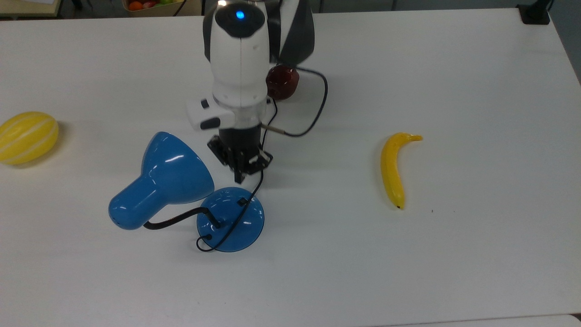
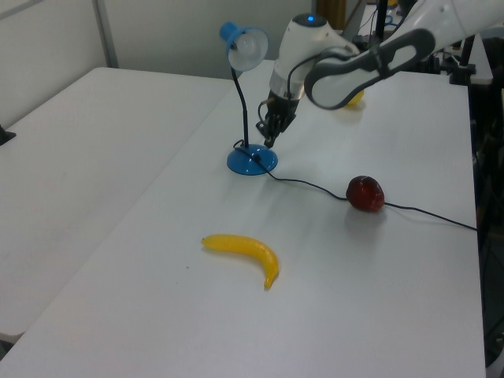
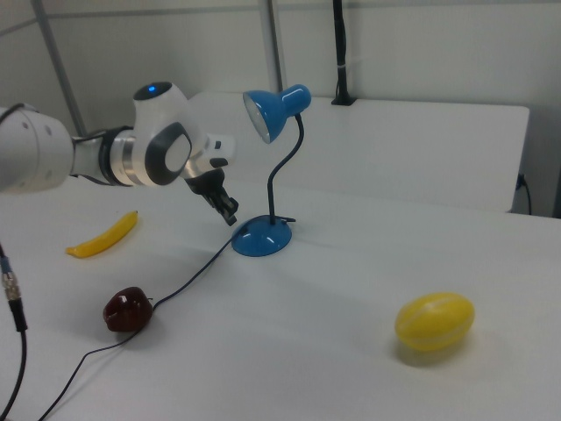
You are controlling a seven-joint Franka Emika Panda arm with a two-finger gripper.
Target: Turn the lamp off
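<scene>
A white tabletop with broad open surface around the objects holds a blue desk lamp near its middle, a banana well apart toward the top view's right, a yellow melon by the top view's left edge, and a dark red apple beside the arm. The lamp's bulb appears unlit in the left view, and its black cord trails past the apple. The robot's hand hangs just above the lamp's round base, fingers drawn together, gripping nothing.
</scene>
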